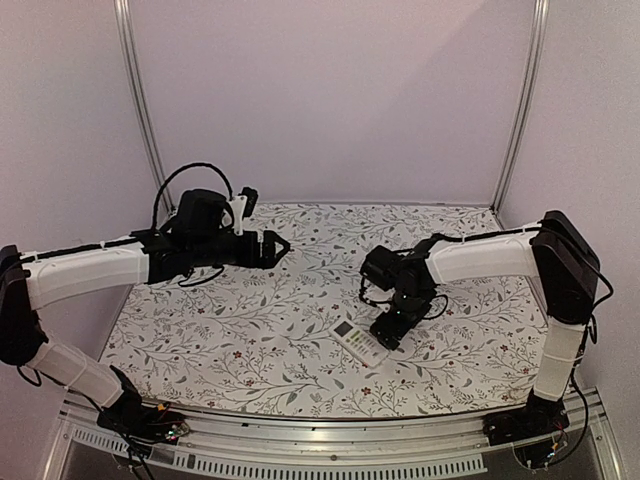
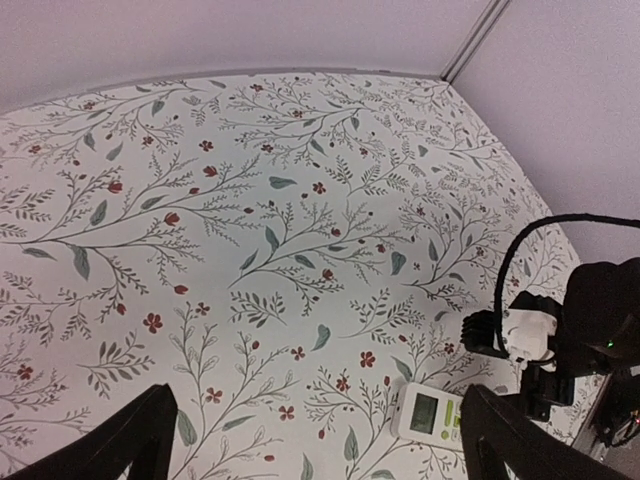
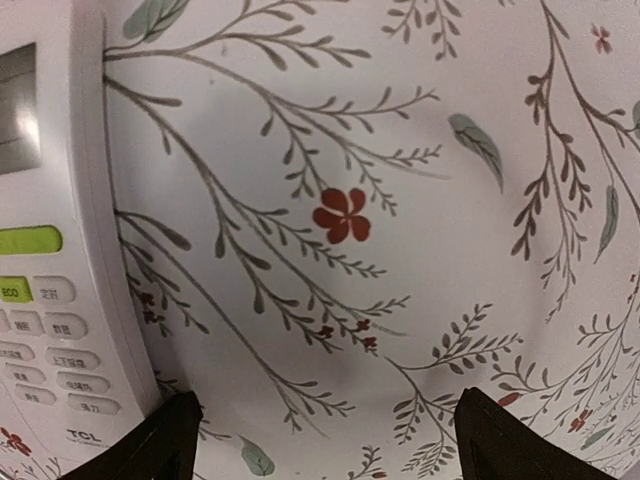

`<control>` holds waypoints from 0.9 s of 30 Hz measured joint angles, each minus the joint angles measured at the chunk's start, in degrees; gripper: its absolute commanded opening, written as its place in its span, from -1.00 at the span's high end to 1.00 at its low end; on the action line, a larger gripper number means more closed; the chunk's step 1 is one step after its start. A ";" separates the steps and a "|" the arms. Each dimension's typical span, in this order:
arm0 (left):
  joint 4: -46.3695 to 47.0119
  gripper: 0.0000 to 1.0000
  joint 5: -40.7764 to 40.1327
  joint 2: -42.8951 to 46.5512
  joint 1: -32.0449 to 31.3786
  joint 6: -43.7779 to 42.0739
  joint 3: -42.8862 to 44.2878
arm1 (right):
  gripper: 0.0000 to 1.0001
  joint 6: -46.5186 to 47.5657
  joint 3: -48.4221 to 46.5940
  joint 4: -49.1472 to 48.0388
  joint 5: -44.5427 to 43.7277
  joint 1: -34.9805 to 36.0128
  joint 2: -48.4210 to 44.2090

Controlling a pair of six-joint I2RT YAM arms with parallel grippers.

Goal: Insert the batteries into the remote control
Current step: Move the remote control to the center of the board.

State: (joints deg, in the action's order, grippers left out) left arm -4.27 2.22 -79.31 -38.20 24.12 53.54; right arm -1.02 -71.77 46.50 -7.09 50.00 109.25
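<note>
Two end effectors, both wide open, empty. Remote control (image 1: 358, 342) lies face-up on worktop (image 1: 250, 330), long axis diagonal, just left of right end effector (image 3: 326, 400); left end effector (image 2: 318, 395) well apart. No batteries visible.

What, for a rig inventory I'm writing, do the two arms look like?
The left arm and right arm match: white shells on the links, black joints and wrist housings, black pointed jaws. A black cable loops above the left wrist.

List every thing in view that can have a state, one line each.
remote control: face up on the table, buttons showing
left pincer: open, empty, held above the table
right pincer: open, empty, low beside the remote control
</note>
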 measured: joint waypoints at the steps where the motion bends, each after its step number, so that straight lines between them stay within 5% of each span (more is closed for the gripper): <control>1: -0.02 -0.99 -0.04 0.00 -0.04 0.04 0.00 | -0.83 0.00 0.28 -0.39 1.73 0.31 -0.02; 20: -3.80 -0.99 1.60 -2.91 -0.22 0.57 3.89 | -0.97 -4.42 1.07 -7.37 16.87 4.52 -0.90; 27: -8.61 -0.99 0.98 -5.60 0.37 -1.05 10.75 | -0.97 -5.84 3.48 -10.80 19.74 -0.31 -12.20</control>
State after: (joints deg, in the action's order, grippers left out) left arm -12.88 3.20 -84.90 -37.82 23.07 64.29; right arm -6.85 -68.29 35.70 12.64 49.69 97.06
